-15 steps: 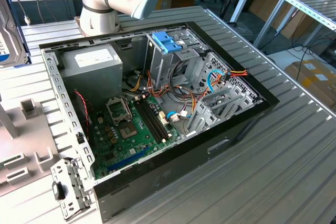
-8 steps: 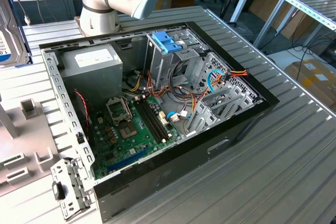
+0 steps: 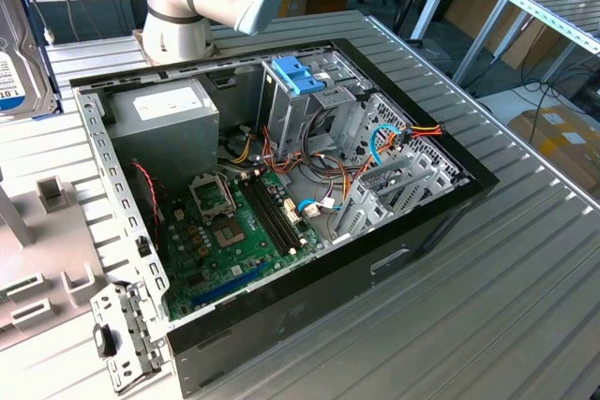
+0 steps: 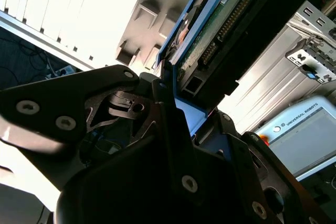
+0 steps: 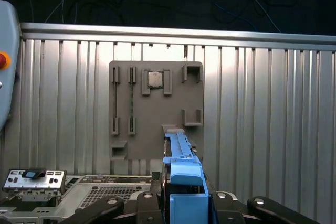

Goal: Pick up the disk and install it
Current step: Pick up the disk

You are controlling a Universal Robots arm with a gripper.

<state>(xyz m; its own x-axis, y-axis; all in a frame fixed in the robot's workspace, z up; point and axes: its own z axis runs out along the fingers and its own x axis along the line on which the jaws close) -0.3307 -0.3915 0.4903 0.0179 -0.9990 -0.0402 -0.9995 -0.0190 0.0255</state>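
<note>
The disk (image 3: 17, 58) hangs above the table at the exterior view's far left edge, its white label with a blue band facing the camera. In the second wrist view the disk (image 4: 231, 9) shows its green circuit board and connector, with a blue rail along its edge. My gripper (image 4: 176, 95) is shut on it, one black finger pressed against the blue edge. In the first wrist view the disk (image 5: 184, 161) stands edge-on between my gripper's (image 5: 184, 205) black fingers, above a grey holder plate (image 5: 155, 109).
An open computer case (image 3: 450, 194) lies on the ribbed metal table, with a grey power supply (image 3: 164, 114), a motherboard (image 3: 234, 231) and a blue bay latch (image 3: 298, 74). A loose metal bracket (image 3: 122, 334) lies near its corner. The holder plate carries a chip (image 5: 154, 78).
</note>
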